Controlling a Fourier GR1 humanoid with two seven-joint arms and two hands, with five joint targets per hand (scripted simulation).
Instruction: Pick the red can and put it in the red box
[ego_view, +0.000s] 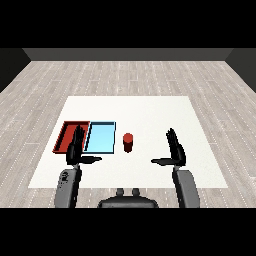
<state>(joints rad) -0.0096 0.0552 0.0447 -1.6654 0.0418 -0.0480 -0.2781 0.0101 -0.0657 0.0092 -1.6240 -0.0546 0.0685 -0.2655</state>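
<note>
Red can is seen upright on the white counter, just right of the light blue tray; both hands, left hand and right hand, are held open, fingers straight.

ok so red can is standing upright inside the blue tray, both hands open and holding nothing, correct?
Not quite. The head view shows the red can upright on the white table, just right of the blue tray, not inside it. The rest holds: left hand and right hand are open and hold nothing.
</note>
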